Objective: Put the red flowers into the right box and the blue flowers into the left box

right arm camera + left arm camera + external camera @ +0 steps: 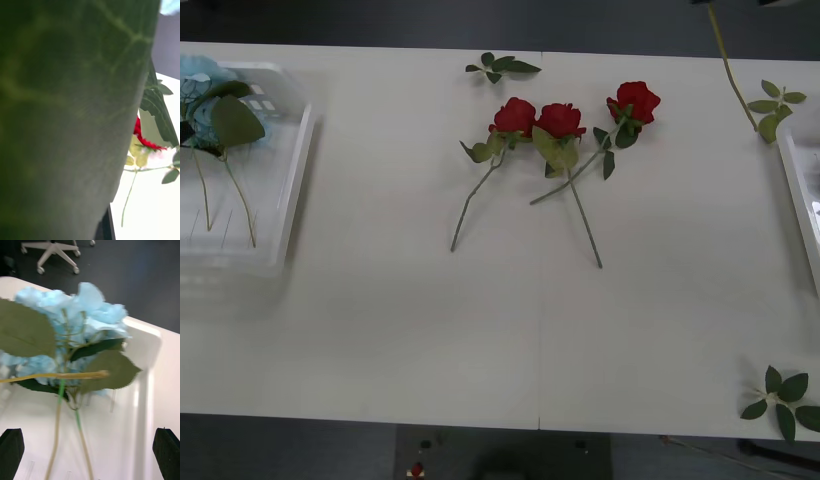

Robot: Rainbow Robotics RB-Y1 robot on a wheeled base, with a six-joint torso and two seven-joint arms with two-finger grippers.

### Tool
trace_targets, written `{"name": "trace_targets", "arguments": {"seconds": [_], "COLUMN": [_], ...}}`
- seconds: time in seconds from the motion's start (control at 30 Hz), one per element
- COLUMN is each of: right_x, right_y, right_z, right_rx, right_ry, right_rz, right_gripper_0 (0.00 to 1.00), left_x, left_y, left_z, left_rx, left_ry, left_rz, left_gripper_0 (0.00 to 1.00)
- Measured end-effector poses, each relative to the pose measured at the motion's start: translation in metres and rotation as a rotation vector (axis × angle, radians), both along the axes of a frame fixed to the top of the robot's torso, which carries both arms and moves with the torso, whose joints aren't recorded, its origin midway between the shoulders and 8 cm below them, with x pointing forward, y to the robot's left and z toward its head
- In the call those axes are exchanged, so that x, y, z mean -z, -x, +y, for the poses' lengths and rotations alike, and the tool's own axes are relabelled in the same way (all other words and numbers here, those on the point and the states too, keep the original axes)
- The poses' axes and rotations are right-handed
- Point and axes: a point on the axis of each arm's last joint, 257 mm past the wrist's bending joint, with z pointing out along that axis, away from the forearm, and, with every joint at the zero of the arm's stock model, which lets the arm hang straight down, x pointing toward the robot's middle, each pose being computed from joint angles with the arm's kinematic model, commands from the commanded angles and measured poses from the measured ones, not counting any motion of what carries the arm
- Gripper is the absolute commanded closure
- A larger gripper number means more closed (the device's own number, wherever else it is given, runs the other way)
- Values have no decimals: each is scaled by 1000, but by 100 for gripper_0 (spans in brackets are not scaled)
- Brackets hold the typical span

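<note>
Three red flowers (561,121) lie side by side in the middle of the white table, stems pointing toward me. The blue flowers (202,95) rest in the left box (298,160) at the table's left end. In the left wrist view, my left gripper (89,438) hovers open over the blue flowers (80,311), which lie against the left box's white wall (147,363). The black fingertips (11,452) hold nothing. The right box (800,190) shows as a rim at the right edge. In the right wrist view a big green leaf (67,112) sits close to the lens, with a red flower (144,140) beyond it.
A long thin stem runs from the top edge down to a few loose leaves by the right box's far corner. Loose leaf sprigs lie at the table's far middle (500,67) and near right corner (783,392). An office chair base (52,253) stands on the floor beyond the table.
</note>
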Motion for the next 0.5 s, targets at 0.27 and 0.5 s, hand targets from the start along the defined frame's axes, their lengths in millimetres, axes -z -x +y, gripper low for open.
{"name": "trace_targets", "arguments": {"seconds": [0.27, 0.5], "right_x": [4, 7], "right_y": [11, 9], "right_z": [47, 107], "right_rx": [-201, -257], "right_ry": [-19, -187], "right_rz": [-122, -143], "right_gripper_0": [100, 100], "left_x": [-33, -63], "left_y": [45, 91], "left_z": [-4, 11], "left_rx": [93, 115], "left_ry": [-6, -83], "left_rz": [194, 377], "left_gripper_0": [0, 0]}}
